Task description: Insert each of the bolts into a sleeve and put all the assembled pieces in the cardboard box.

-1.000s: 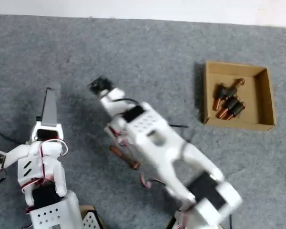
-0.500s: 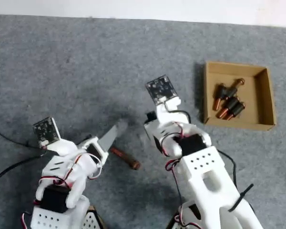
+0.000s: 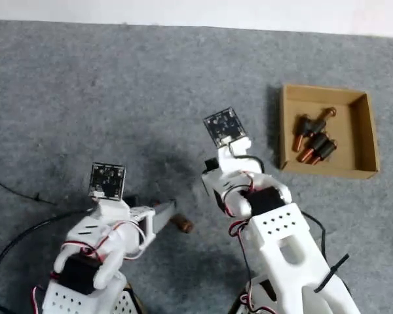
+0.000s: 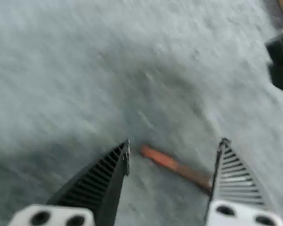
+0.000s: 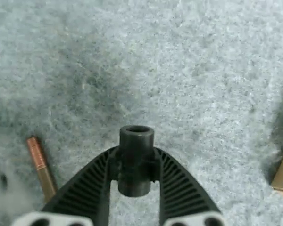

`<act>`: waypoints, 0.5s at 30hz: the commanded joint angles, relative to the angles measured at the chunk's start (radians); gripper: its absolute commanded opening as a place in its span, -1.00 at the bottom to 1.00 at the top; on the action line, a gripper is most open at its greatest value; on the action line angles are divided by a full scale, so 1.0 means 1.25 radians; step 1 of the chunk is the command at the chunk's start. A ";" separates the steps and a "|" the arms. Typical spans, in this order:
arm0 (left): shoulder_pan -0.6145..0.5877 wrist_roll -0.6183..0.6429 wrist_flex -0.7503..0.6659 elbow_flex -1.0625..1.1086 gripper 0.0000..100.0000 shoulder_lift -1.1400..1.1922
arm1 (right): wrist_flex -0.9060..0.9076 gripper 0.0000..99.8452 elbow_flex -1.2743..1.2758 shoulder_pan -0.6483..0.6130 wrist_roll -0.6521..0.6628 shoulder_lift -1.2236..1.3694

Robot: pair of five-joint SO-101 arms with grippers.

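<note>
Left gripper (image 4: 175, 141): jaws spread wide and holding nothing, set low over the grey carpet (image 3: 118, 85).
Bolt (image 4: 177, 165): lies flat on the carpet inside the gap between the open fingers. It runs at a slant, with one end close against one finger and the other end near the tip of the other.
Right gripper (image 5: 137, 151): closed on a black sleeve (image 5: 137, 136), clamped round its lower body, with the open bore standing clear past the fingertips.
Bolt relative to right gripper: on the carpet off to one side of the fingers, apart from the sleeve and not touching it.
Cardboard box (image 3: 324, 171): beyond the right gripper, on the side away from the left arm; several assembled pieces (image 3: 314, 140) lie inside.
Step, as judged: the left gripper is placed to close on the bolt so that it can be fed into the held sleeve.
Risk, pivoting: the bolt is not square to the jaws, so the nearer finger may push that end first and swing or roll the bolt out instead of pinching it.
Risk, poor hold: a grip taken too near the entering end would leave little shank free for the bore.
Risk, carpet: fingertips set this low may catch in the pile as they close.
Risk, sleeve tilt: a misaligned push from the bolt could rock the sleeve in its clamp.
Risk, contact: the two arms stand near each other, so they may touch when brought together.
</note>
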 commanded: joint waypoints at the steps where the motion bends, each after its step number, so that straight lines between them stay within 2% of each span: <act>1: -0.180 -0.069 -0.079 -0.053 -0.54 -0.008 | -0.026 -0.99 -0.009 0.035 0.009 -0.030; 3: -0.215 -0.102 -0.099 -0.056 -0.63 -0.008 | -0.028 -0.99 -0.009 0.060 0.009 -0.033; 5: -0.196 -0.184 -0.108 -0.055 -0.63 -0.006 | -0.044 -0.99 -0.009 0.078 0.006 -0.034; 7: -0.133 -0.319 -0.086 -0.053 -0.60 -0.002 | -0.048 -0.99 -0.008 0.089 0.005 -0.034; 10: 0.003 -0.574 -0.033 -0.052 -0.60 -0.001 | -0.048 -0.99 -0.008 0.093 0.002 -0.034; 15: 0.153 -0.750 0.049 -0.055 -0.59 0.001 | -0.048 -0.99 -0.007 0.093 0.002 -0.034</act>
